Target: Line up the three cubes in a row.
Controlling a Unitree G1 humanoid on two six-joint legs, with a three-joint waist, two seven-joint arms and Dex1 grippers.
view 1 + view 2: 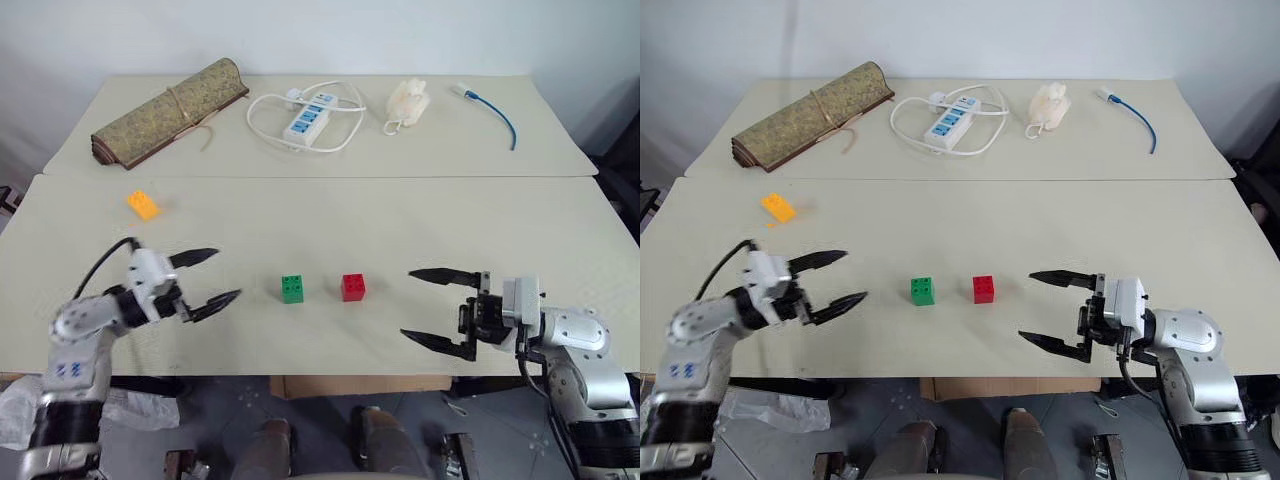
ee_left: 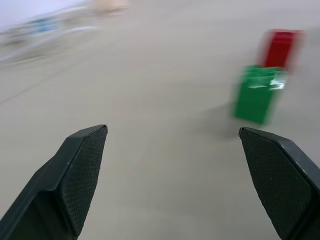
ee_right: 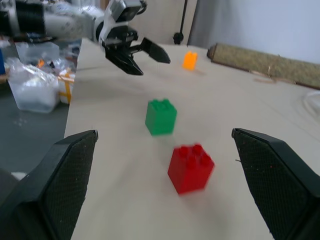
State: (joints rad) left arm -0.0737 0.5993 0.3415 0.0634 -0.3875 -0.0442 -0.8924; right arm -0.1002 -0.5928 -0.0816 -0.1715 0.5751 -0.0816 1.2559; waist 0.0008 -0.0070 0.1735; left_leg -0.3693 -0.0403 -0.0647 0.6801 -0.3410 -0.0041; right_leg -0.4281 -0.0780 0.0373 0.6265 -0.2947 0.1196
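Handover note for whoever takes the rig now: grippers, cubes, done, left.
Left gripper: open, empty, hovering left of the green cube.
Right gripper: open, empty, hovering right of the red cube.
Green cube and red cube: side by side near the front of the table, with a small gap between them, roughly level.
Orange-yellow cube: alone, farther back on the left.
Done: green and red form a pair.
Left: bring the orange-yellow cube into line with them, probably with the left gripper.
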